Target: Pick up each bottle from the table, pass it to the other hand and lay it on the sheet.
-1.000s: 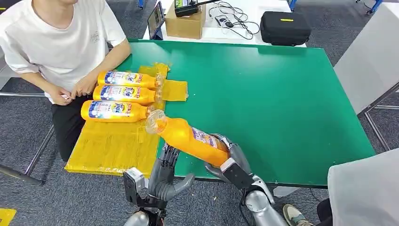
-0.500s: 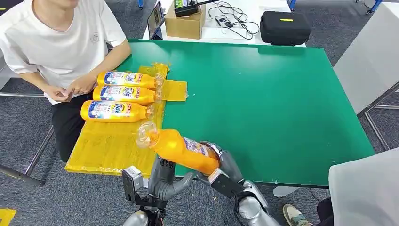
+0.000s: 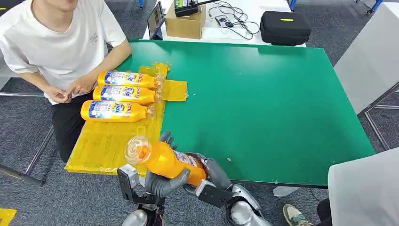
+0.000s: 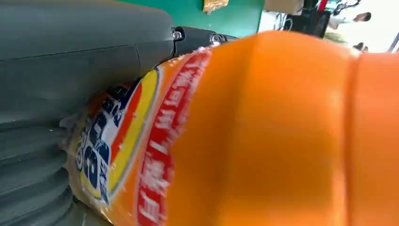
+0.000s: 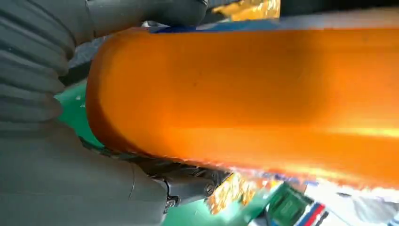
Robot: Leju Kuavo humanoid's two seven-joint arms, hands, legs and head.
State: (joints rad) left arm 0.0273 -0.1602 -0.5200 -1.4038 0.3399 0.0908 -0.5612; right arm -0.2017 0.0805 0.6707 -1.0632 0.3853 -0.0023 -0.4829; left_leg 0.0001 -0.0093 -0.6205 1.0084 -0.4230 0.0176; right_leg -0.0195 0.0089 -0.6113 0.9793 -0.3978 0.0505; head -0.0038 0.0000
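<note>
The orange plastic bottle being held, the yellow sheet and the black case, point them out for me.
Orange plastic bottle (image 3: 164, 160): head view, on its orange body below the neck.
Yellow sheet (image 3: 113, 143): head view, on its bare near part.
Black case (image 3: 284, 27): head view, on its top face.

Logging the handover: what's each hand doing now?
Left hand: grips the orange bottle from below.
Right hand: holds the same bottle's base.

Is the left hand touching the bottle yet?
Touching. In the head view the left hand wraps its thumb under the orange bottle, its fingers rising behind it; the left wrist view shows the bottle pressed against the hand.
</note>
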